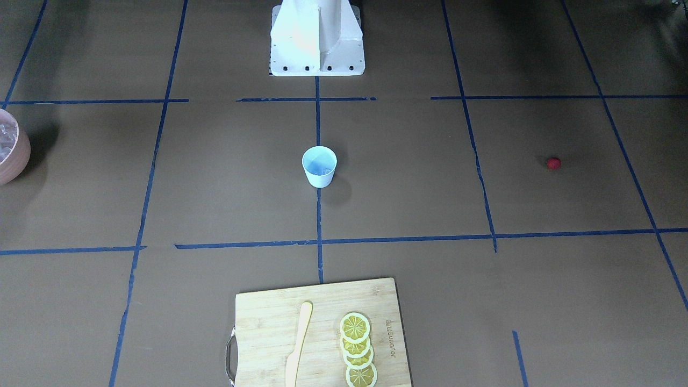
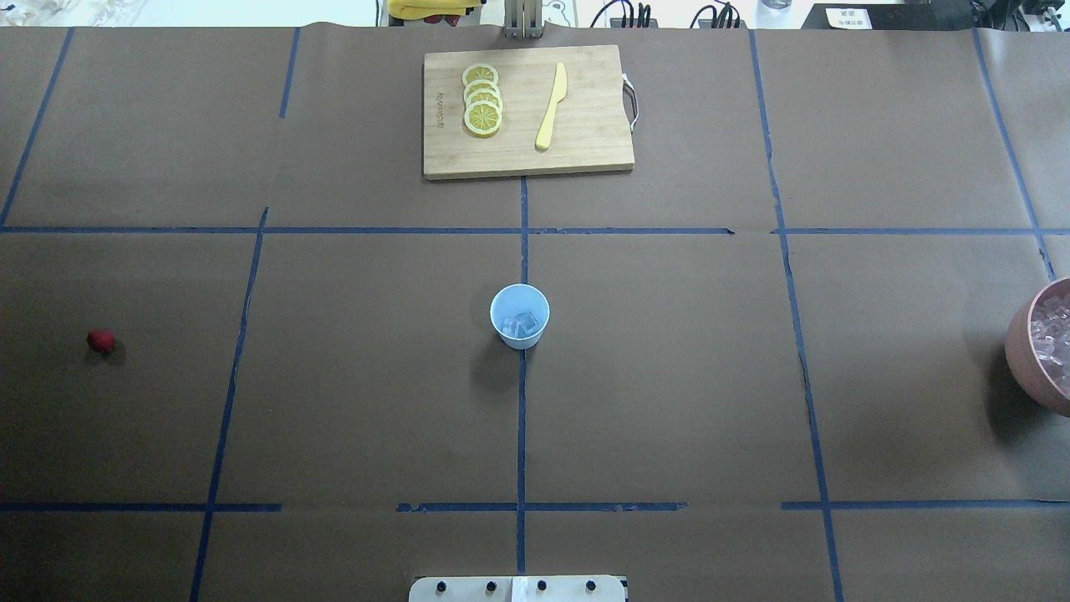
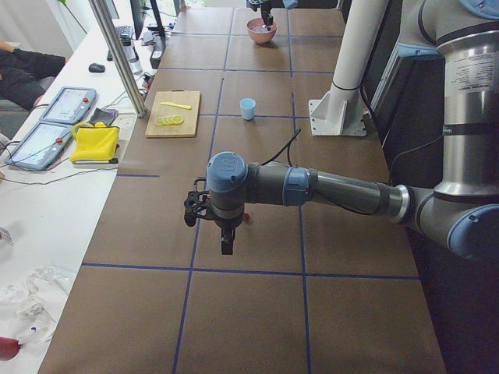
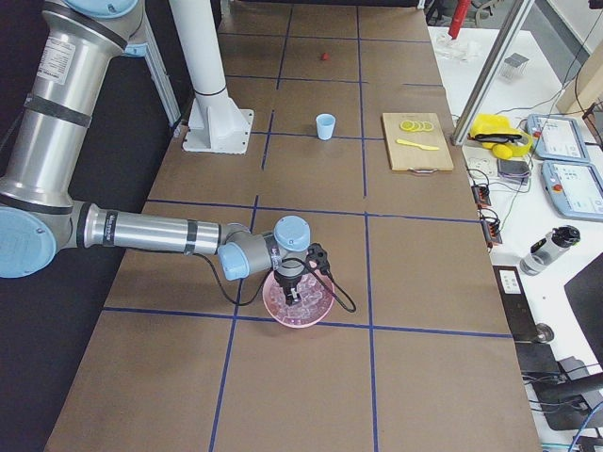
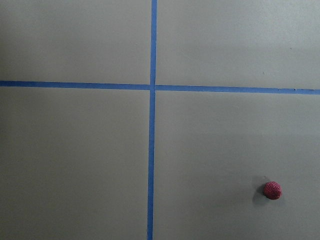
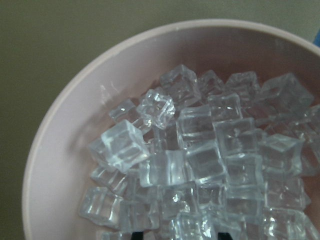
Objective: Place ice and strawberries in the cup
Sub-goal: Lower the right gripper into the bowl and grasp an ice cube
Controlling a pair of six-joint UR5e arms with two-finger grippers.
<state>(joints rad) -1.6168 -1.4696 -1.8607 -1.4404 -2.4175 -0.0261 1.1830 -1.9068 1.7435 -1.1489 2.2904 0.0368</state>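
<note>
Surface [image 2: 334, 376]: brown paper, matte, gridded with blue tape. Cup [image 1: 320, 178]: small, pale blue, tapered, round rim, upright midway between the two arms and well apart from both jaws; a few clear ice cubes [image 2: 524, 324] lie inside. Bowl [image 6: 65, 165]: pink, round, smooth-walled, heaped with more glossy cubes, directly below the right jaws, which point down into the heap; they are partly open, and any contact cannot be told. Strawberry [image 5: 272, 190]: tiny, round, red, dimpled, lying on bare paper just beside the down-pointing left jaws, near a tape crossing; whether those jaws are spread cannot be told. Cutting board [image 2: 585, 150]: pale bamboo with a wire handle, far from both jaws, carrying overlapped lemon slices [image 2: 482, 100] and a yellow knife [image 2: 551, 107]. Bare paper surrounds cup and berry.
</note>
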